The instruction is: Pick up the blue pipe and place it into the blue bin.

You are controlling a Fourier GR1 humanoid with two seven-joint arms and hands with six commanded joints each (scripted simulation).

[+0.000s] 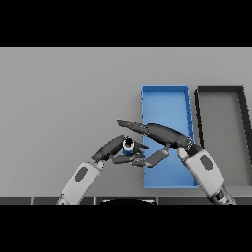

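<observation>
**Pipe still outside the bin, both hands around it**

The small blue pipe piece with a dark open end (128, 144) sits just off the 9 o'clock edge of the blue rectangular plastic bin (164, 93), near the bin's 6 o'clock end and not yet inside it. Whether it rests on the grey worktop (64, 98) or is lifted clear of it cannot be told from this view.

The left hand (109, 149) comes in from 7 o'clock; its fingers are curled toward the pipe and appear to close on it from the 9 o'clock side, though the contact is partly hidden. The right hand (162, 133) reaches across the bin from 4 o'clock, its fingers stretched long and relaxed, the upper ones passing just above the pipe at 12 o'clock and the lower ones lying at the pipe's 4 o'clock side; they grip nothing that shows.

A dark grey rectangular tray (221, 89) stands just beside the bin at 3 o'clock and plays no part.

By my reading, the grasp is about made. What is left: the right hand has to close on the pipe, take it over from the left, carry it a short way toward 3 o'clock over the bin wall, and release inside.
</observation>
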